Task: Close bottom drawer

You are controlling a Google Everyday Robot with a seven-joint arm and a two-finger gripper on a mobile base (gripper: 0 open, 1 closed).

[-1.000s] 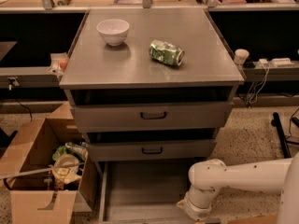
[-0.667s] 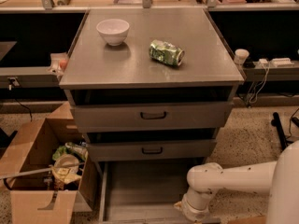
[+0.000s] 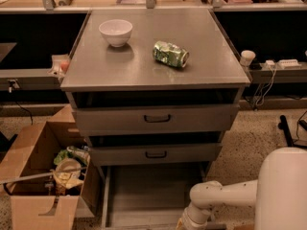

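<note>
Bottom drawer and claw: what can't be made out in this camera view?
1. Claw: not visible. It lies beyond the bottom edge, past the end of the arm, so any contact with the drawer is unknown.
2. Bottom drawer: the front panel and handle are cut off by the bottom edge, and the arm covers the tray's right corner.
3. Cardboard box: contents too jumbled to identify.

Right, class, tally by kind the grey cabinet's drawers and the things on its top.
Grey metal drawers: 3 (top drawer, middle drawer, bottom drawer pulled out)
White round bowls: 1
Green crushed cans: 1
Total: 5
Robot's claw: out of view, below the bottom edge.
</note>
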